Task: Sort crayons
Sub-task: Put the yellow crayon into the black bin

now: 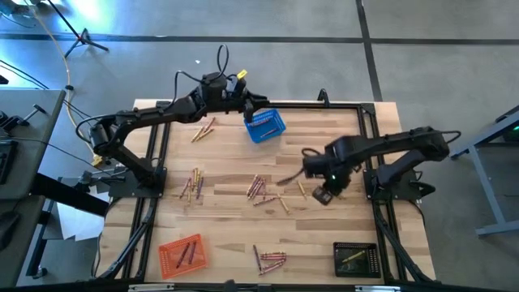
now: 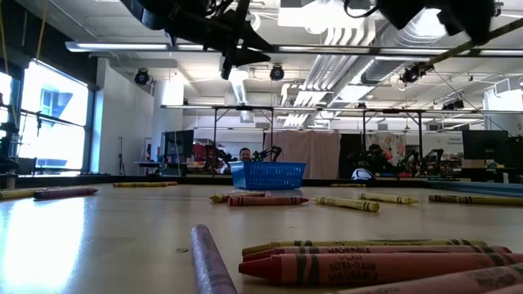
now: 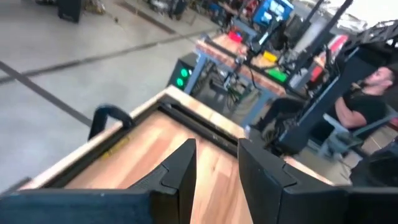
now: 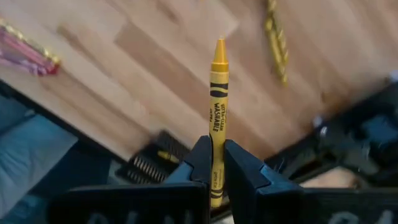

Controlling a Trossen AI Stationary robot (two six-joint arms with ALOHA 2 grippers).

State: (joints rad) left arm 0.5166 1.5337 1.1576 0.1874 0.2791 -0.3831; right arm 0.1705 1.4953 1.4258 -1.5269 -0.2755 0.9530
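Observation:
Crayons lie in loose groups on the wooden table: near the far left, left of centre, at the centre and by the near edge. My right gripper hangs over the table's right part, pointing steeply down, shut on a yellow crayon. My left gripper is high at the far centre, just beyond the blue basket. It stands open with only bare wood showing between its fingers. My right gripper pinches the yellow crayon between its two fingers by the wrapped part near its blunt end. The crayon lies along the fingers and sticks out past their ends, its pointed tip aimed down at the table. It is lifted clear.
An orange basket holding crayons stands at the near left. A black basket with a yellow crayon in it is at the near right. Another yellow crayon lies on the wood below my right gripper. A black frame rims the table.

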